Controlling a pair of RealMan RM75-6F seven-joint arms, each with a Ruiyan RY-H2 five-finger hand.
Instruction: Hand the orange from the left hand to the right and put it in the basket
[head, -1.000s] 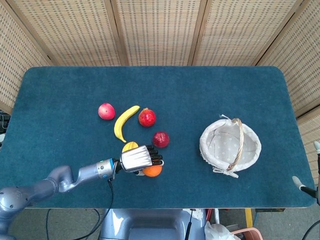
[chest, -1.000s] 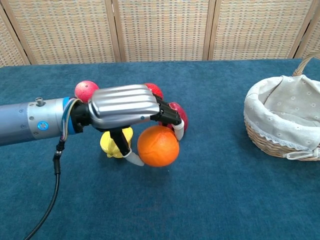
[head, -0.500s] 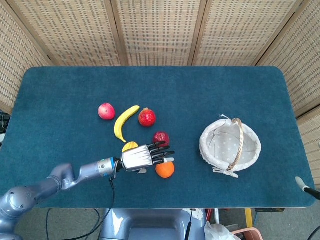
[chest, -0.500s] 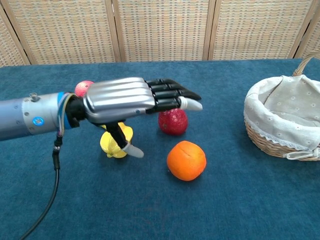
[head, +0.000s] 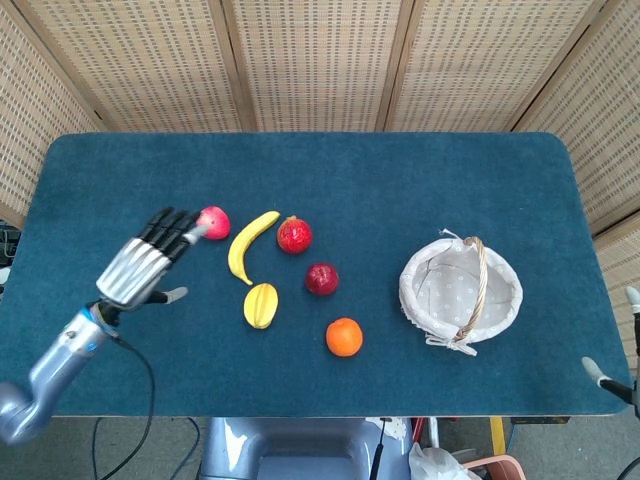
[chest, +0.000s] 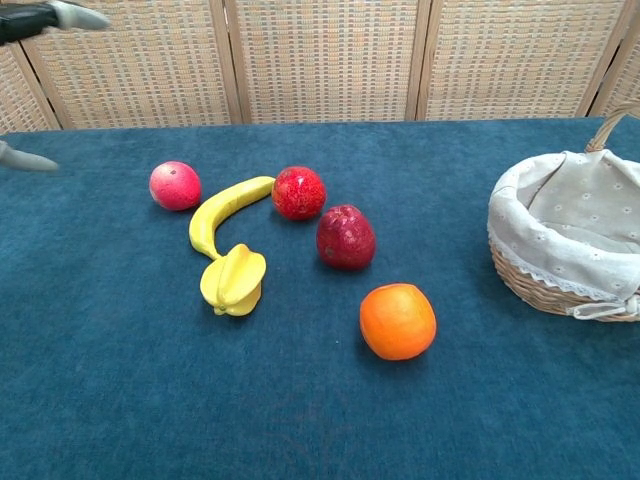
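The orange (head: 344, 337) (chest: 398, 321) lies by itself on the blue table, left of the basket and apart from it. The wicker basket (head: 408, 291) (chest: 541, 291), lined with white cloth, stands at the right with nothing in it. My left hand (head: 145, 262) hovers far to the left with its fingers spread and holds nothing; in the chest view only its fingertips (chest: 70, 14) show at the top left corner. Of my right hand only small tips (head: 598, 369) show at the right edge of the head view.
Other fruit lies left of the orange: a pink apple (head: 213, 222), a banana (head: 251, 244), a red fruit (head: 294, 235), a dark red fruit (head: 321, 279) and a yellow starfruit (head: 261, 305). The table's front edge (head: 330, 412) runs well below the orange.
My left hand opened and let go of the orange, then drew back far to the left. The orange rolled slightly right and now rests on the table.
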